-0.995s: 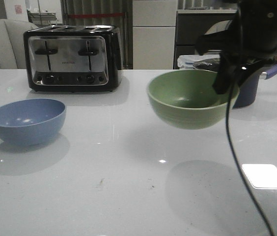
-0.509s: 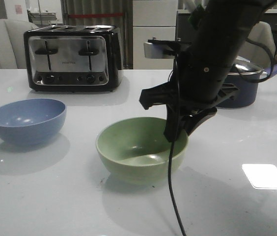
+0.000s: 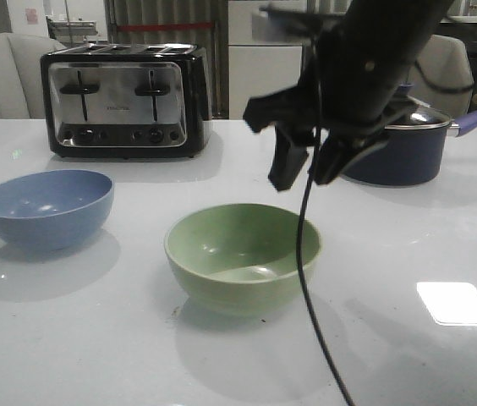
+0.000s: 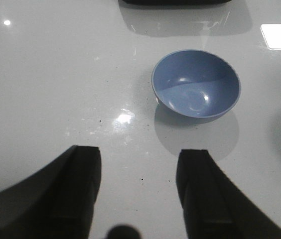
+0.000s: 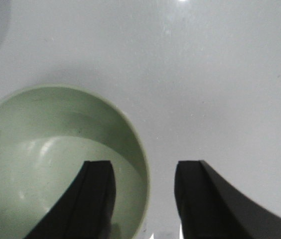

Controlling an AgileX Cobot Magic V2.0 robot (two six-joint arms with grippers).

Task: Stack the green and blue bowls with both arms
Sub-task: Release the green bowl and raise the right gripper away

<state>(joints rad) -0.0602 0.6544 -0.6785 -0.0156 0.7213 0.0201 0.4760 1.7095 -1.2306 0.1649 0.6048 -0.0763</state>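
The pale green bowl [image 3: 243, 254] stands upright on the white table near the middle. My right gripper [image 3: 304, 176] hangs open a little above the bowl's right rim, holding nothing. In the right wrist view the green bowl [image 5: 46, 164] lies below the right gripper [image 5: 144, 172], its rim passing under the gap between the fingers. The grey-blue bowl [image 3: 46, 205] sits at the left of the table, apart from the green one. The left wrist view shows the blue bowl [image 4: 196, 83] well beyond my open, empty left gripper [image 4: 139, 159]. The left arm is out of the front view.
A black and chrome toaster [image 3: 124, 100] stands at the back left. A dark lidded saucepan [image 3: 399, 148] with a purple handle sits at the back right. The right arm's thin cable [image 3: 310, 279] hangs in front of the green bowl.
The right gripper carried the green bowl down from the back right onto the table, let go of it, and rose above its rim. The blue bowl stayed put.
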